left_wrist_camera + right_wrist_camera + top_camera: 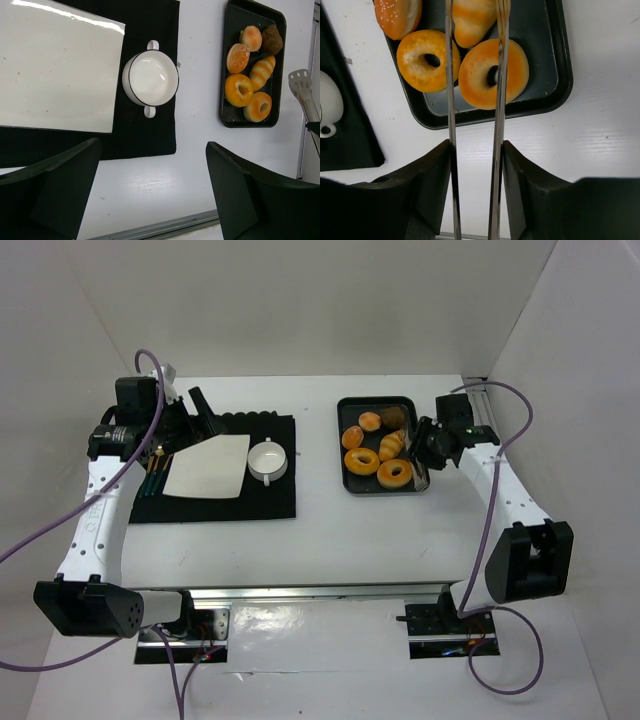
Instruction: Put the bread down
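Left to right across the table.

Left gripper [152,150]: it hangs above the black fabric mat [270,495], its two dark fingers spread wide with nothing between them. On the mat lie a glossy white rectangular plate [208,468] and, just beside it, a white two-handled bowl [267,460]. Well apart to the right stands the black rectangular tray [550,65]. It holds two glazed ring doughnuts [427,60], small round buns [397,15] and the bread [472,20], a small golden-orange ridged roll with tapered ends. The bread lies in the tray, close against the two doughnuts, not yet between the tips of the slim steel tongs [451,125].

Right gripper [476,150]: it is clamped on the tongs' two arms, one finger outside each. The blades do not yet press the roll; their tips run off the top of the wrist view.

Handling, as judged: the roll looks light and somewhat yielding, and its smooth glossy crust could slide between narrow metal blades. The best hold is across the thick middle, with the blades seated in the ridges rather than on the tapering ends, squeezed only enough to lift. The neighbouring doughnuts crowd it, so a straight upward lift seems wise
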Available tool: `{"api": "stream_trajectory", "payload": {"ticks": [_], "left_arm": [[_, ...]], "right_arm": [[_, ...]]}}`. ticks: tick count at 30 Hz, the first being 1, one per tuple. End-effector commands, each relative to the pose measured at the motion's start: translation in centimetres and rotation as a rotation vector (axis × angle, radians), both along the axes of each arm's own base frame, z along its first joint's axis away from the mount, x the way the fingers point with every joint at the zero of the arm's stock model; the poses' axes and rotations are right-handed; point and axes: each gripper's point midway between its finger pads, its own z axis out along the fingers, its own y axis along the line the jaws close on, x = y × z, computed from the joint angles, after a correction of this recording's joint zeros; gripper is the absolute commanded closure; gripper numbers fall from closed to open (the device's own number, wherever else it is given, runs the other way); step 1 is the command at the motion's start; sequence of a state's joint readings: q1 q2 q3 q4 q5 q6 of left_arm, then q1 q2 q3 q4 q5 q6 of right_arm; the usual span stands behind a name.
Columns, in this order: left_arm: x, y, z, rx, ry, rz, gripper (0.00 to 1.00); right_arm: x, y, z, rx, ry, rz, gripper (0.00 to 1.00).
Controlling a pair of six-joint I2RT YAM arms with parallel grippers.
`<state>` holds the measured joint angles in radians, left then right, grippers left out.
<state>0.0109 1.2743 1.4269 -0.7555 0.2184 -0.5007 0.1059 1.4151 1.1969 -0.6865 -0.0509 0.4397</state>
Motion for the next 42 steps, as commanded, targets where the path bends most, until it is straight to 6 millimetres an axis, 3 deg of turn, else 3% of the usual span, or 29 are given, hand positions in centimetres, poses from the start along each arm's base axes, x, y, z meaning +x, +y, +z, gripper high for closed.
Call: {"api": "stream_trajectory", "payload": {"ticks": [1, 4, 7, 20, 24, 28, 31, 33, 38, 42], "left_arm": [[0.6, -0.1, 1.7, -0.006, -0.058, -0.011, 0.0], [0.8, -0.1, 1.4, -0.006, -0.049, -0.011, 0.0], [0.8, -0.1, 1.4, -0.006, -0.049, -0.011, 0.0], [1.3, 0.3, 0.6, 0.001, -0.033, -0.007, 0.0], [1.3, 0.6, 0.2, 0.001, -0.024, 0.002, 0.0], [1.3, 0.6, 0.2, 0.001, -0.024, 0.002, 0.0], [1.3, 0.6, 0.2, 0.001, -0.024, 0.002, 0.0], [1.3, 0.6, 0.2, 0.001, -0.024, 0.002, 0.0], [1.3, 1.3, 0.9, 0.009, -0.046, 0.015, 0.0], [1.4, 1.7, 1.3, 0.017, -0.057, 0.019, 0.0]], "right_arm": [[0.7, 0.6, 1.8, 0.061, -0.025, 0.061, 0.48], [1.5, 0.3, 1.8, 0.061, -0.032, 0.052, 0.48], [1.8, 0.5, 1.3, 0.062, -0.019, 0.064, 0.42], [3.0, 0.5, -2.5, 0.048, 0.07, 0.076, 0.38], [4.1, 0.5, -2.7, 0.049, 0.044, 0.077, 0.38], [5.0, 0.4, -2.3, 0.041, 0.018, 0.071, 0.43], [5.1, 0.3, -2.0, 0.034, 0.014, 0.065, 0.56], [5.1, 0.0, -0.8, 0.02, -0.02, 0.054, 0.63], [3.8, -0.9, 0.8, 0.026, -0.025, 0.027, 0.64], [2.8, -1.3, 3.4, 0.027, -0.061, 0.019, 0.64]]}}
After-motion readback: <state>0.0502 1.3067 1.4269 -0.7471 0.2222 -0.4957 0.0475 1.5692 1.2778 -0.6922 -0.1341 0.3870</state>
